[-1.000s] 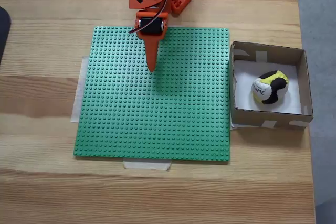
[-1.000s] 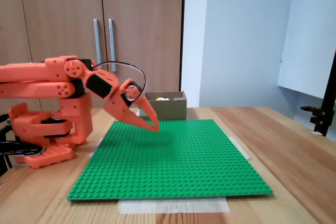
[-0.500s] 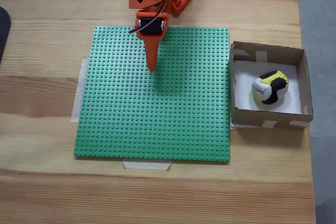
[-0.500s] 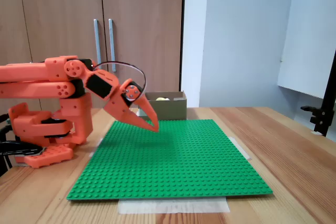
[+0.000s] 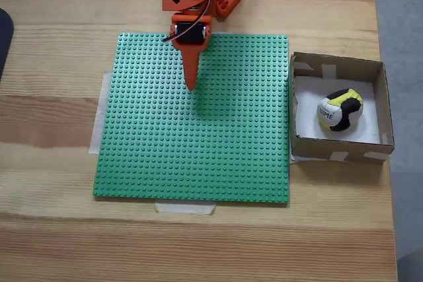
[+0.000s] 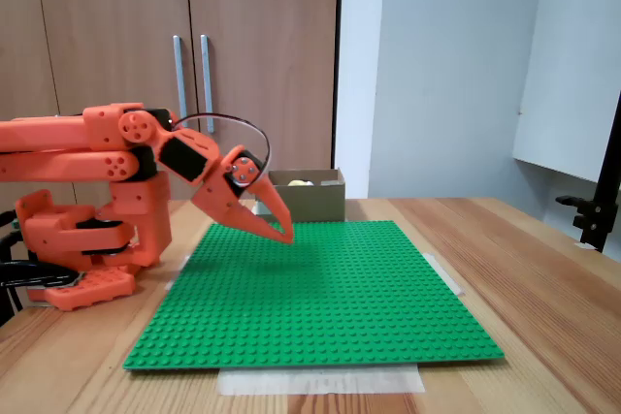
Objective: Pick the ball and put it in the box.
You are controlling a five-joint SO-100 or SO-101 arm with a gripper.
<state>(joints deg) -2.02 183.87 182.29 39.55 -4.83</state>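
The ball [image 5: 340, 110], patched black, white and yellow with dark lettering, lies inside the box [image 5: 303, 104], a shallow brown cardboard box with a white bottom at the right of the table. In a fixed view from the side, the box [image 6: 315, 203] stands at the far end and a bit of the ball [image 6: 300, 182] peeks over its wall. My orange gripper [image 5: 191, 86] hangs shut and empty over the upper part of the green baseplate, far left of the box. From the side the gripper [image 6: 284, 235] points down at a slant, just above the studs.
A green studded baseplate [image 5: 198, 150] taped to the wooden table [image 5: 53, 229] covers the middle. The arm's orange base [image 6: 82, 239] sits at the table's back edge. Wooden cupboard doors [image 6: 194, 55] stand behind. A dark object [image 5: 4, 37] pokes in at the left edge.
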